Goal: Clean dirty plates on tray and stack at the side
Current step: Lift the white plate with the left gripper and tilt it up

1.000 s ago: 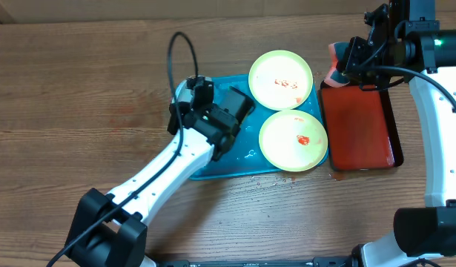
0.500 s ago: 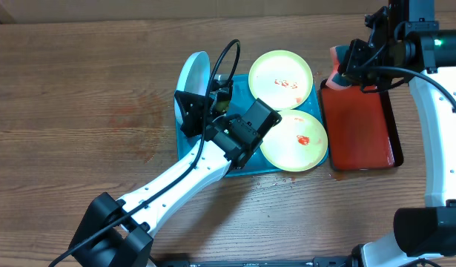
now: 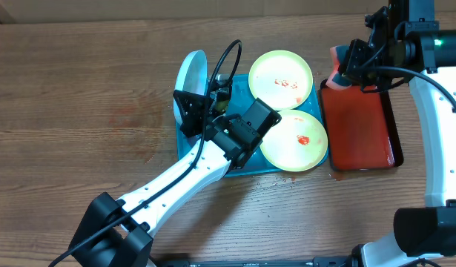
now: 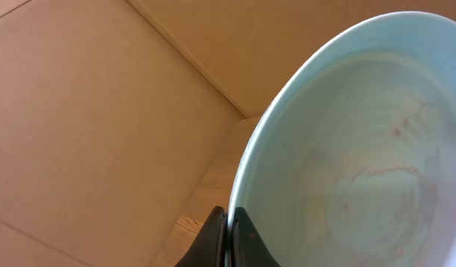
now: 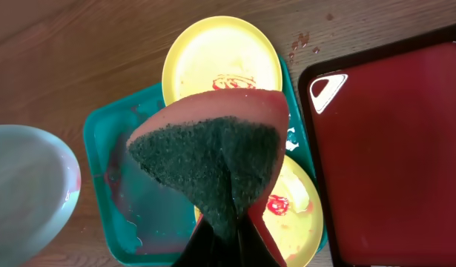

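My left gripper (image 4: pixel 229 241) is shut on the rim of the pale blue plate (image 3: pixel 192 76), holding it tilted on edge above the left end of the turquoise tray (image 3: pixel 184 132); the plate fills the left wrist view (image 4: pixel 361 148) with faint smears. Two yellow-green plates with red sauce lie on the tray, one at the back (image 3: pixel 280 80) and one at the front (image 3: pixel 293 140); both show in the right wrist view (image 5: pixel 222 58), (image 5: pixel 294 215). My right gripper (image 5: pixel 226 241) is shut on a red and dark green sponge (image 5: pixel 213 148), held high at the back right (image 3: pixel 336 67).
A smaller red tray with a dark rim (image 3: pixel 359 127) stands right of the turquoise tray. Small red sauce spots lie on the wooden table near the tray's front edge (image 3: pixel 287 181). Bare wood lies to the left (image 3: pixel 79 111).
From one second ago, my left arm lifted the pale blue plate higher and tipped it up on edge. In the last half second nothing moved. The right arm stayed still.
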You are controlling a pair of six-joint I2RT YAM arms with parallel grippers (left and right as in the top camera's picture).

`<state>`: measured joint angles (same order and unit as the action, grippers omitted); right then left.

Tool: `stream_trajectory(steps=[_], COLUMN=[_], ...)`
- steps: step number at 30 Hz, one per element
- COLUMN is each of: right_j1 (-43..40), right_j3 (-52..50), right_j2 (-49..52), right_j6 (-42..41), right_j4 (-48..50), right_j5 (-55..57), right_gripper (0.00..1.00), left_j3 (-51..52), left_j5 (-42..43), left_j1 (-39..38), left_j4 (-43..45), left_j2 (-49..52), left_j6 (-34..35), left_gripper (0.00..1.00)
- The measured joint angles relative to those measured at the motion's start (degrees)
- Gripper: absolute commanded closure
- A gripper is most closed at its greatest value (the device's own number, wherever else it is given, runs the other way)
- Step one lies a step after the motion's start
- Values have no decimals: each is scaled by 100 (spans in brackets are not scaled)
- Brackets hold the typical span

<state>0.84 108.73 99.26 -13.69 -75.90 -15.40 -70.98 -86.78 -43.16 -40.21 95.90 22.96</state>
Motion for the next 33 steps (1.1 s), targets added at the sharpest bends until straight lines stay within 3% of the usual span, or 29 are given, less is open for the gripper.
stream_trajectory(steps=[5,21,33], right_j1=[0,0,0], right_j3=[0,0,0], right_j2=[0,0,0], right_j6=[-2,22,22], right_j4=[-4,-59,-136], right_j5=[-2,83,81], right_gripper=[96,96,96], left_j3=[0,-2,-2], left_j5=[472,3399,3910], left_j1=[0,407,726], left_j4=[-52,-186,-179], left_j2=[0,0,0], left_j6=[2,131,160], left_gripper=[96,96,96])
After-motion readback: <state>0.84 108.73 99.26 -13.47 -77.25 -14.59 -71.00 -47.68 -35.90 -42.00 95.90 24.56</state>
